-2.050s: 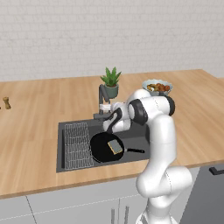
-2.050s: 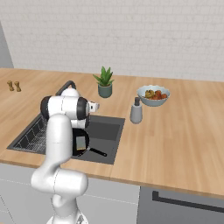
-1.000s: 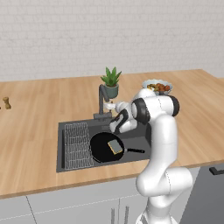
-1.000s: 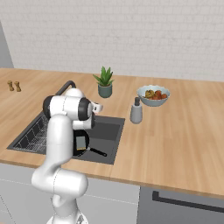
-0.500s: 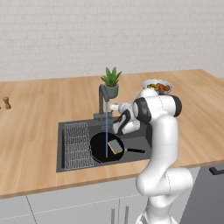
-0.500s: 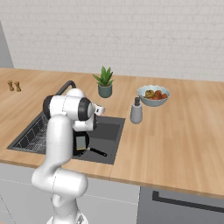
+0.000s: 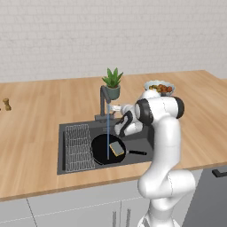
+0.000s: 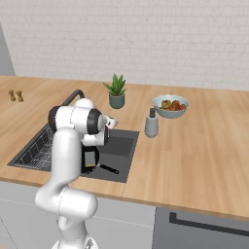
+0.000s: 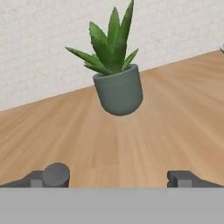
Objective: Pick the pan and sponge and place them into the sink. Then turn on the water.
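The dark sink [image 7: 60,150] holds the black pan [image 7: 101,150], its thin handle pointing right. The sponge [image 7: 117,149] lies in the pan, yellow layer showing. A thin light-blue stream of water [image 7: 107,135] falls from the dark faucet [image 7: 103,102] into the pan. My gripper [image 7: 118,108] is open just right of the faucet, holding nothing. In the right base view my arm covers the middle of the sink [image 8: 121,146]; part of the pan [image 8: 90,168] and the sponge [image 8: 89,158] show. The hand view has the open gripper [image 9: 114,178] facing the plant, with a round grey knob by the left fingertip [image 9: 39,179].
A wire rack [image 7: 79,141] fills the sink's left part. A potted plant [image 7: 113,84] stands behind the faucet, a fruit bowl [image 7: 158,87] to its right and a soap dispenser [image 8: 151,124] beside the sink. Small shakers [image 7: 6,104] stand far left on the wooden counter.
Water has started running from the faucet into the pan. My gripper has shifted slightly beside the faucet and stays open.
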Robot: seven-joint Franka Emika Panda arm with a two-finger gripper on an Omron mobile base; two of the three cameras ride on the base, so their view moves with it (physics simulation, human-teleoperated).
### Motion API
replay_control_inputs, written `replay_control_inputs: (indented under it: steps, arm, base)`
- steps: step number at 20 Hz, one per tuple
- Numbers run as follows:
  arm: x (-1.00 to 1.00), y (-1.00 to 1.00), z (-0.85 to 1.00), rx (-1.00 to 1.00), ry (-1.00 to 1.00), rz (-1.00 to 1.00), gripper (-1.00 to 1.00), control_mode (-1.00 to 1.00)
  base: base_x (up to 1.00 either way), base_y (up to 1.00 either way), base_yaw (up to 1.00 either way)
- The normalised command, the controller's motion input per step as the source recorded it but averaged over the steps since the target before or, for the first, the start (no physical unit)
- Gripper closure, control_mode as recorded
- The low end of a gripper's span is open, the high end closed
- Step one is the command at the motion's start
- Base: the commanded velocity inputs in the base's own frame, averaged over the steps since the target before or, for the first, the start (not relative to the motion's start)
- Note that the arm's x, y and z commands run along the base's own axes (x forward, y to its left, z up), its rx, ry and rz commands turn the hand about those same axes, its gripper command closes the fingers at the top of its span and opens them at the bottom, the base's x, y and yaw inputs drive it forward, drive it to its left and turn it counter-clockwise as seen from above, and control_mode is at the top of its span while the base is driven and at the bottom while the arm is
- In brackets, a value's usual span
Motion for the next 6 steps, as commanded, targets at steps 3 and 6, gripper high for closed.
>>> replay_control_inputs:
  steps: [3,6]
  arm:
    - [-0.13,-0.43,-0.02,0.00,-0.01,0.00,-1.00,-1.00]
    - [-0.06,-0.14,0.00,0.00,0.00,0.00,-1.00,-1.00]
  base:
    - [0.00,0.00,0.00]
    - [0.00,0.00,0.00]
